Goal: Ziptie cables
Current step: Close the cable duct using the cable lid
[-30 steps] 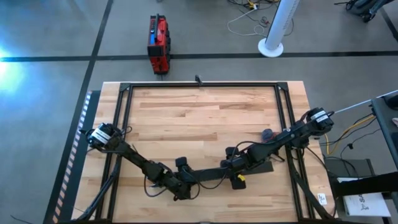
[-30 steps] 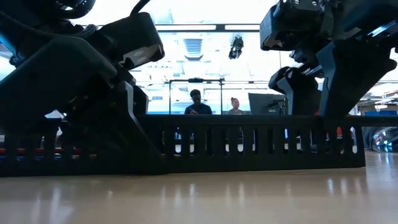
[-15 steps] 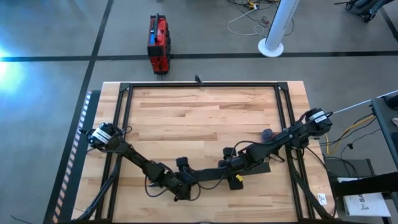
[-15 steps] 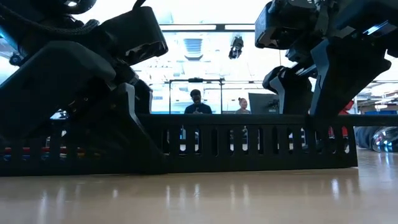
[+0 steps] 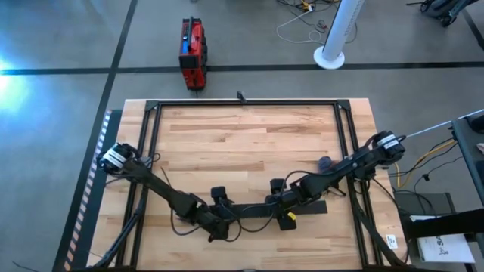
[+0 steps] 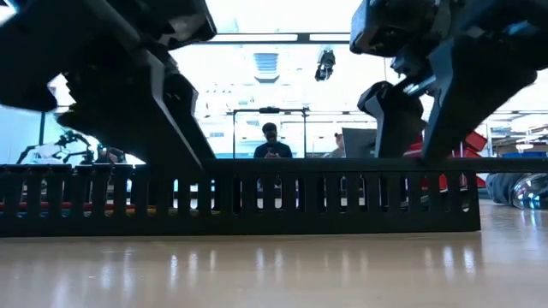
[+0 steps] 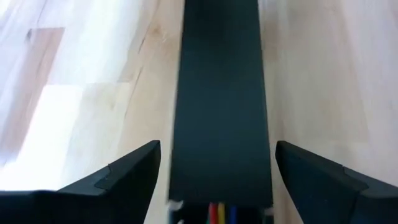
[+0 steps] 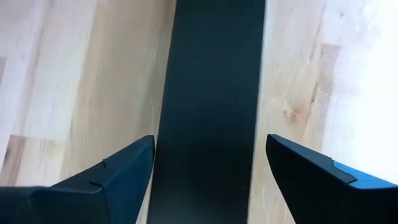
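Pale butcher-block table (image 5: 242,143) fills my overhead view, ringed by a black frame, with grey floor beyond; a red and black case (image 5: 192,53) and a white fan base (image 5: 330,57) sit on the floor past the far edge. At table height I see a bright room with a person (image 6: 272,141) standing far behind.

Near the front edge, about midway along it, a long black slotted bar (image 6: 257,201) lies on the wood, a channel with a flat lid. I have both arms reaching in to it. My left gripper (image 7: 217,180) is spread wide, its fingers (image 7: 124,177) straddling the bar without touching it. My right gripper (image 8: 208,174) is also spread wide over the bar farther toward the right edge.

The cables (image 7: 221,213) lie inside the channel: red, yellow and blue ends peek out of its open end, just between my left fingers
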`<state>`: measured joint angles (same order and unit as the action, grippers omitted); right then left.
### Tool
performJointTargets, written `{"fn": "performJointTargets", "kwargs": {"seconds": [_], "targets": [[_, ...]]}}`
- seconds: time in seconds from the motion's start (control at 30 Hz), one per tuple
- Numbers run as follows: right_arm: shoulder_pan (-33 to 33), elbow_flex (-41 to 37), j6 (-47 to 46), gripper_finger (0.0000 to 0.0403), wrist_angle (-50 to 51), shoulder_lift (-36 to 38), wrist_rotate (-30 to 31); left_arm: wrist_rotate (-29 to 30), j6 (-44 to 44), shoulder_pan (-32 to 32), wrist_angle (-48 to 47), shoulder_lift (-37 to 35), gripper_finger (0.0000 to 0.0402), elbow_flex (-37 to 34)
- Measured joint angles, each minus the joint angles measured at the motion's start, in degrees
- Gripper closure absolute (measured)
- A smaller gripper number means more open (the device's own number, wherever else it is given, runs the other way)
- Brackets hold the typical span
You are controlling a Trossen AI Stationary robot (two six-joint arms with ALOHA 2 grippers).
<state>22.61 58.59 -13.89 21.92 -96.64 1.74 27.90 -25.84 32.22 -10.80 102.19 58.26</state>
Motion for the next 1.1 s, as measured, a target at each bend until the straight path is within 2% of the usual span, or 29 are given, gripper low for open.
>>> {"fn": "performJointTargets", "kwargs": {"seconds": [0.13,0.37,0.47,0.83,1.1], "targets": [[0.50,0.04,-0.10,0.0105,0.18,2.18,1.92,-0.21,-2.18,0.65,-5.06,-3.54,0.0101,0.00],[3.39,-0.04,0.52,0.0125,-1.68,5.66,10.68,-0.44,-11.49,3.92,-15.94,-8.91,0.0107,-1.37],[4.60,-0.58,0.98,0.0131,-5.03,5.47,12.95,-0.54,-15.39,5.60,-15.92,-9.17,0.0104,-3.29],[4.99,-1.55,4.66,0.0103,-28.73,-4.47,13.33,-0.11,-18.21,6.98,1.35,-5.98,0.0106,-11.37],[3.90,-1.49,4.97,0.0104,-34.71,-7.96,14.68,1.65,-17.57,6.96,15.14,0.46,0.0123,-13.57]]}}
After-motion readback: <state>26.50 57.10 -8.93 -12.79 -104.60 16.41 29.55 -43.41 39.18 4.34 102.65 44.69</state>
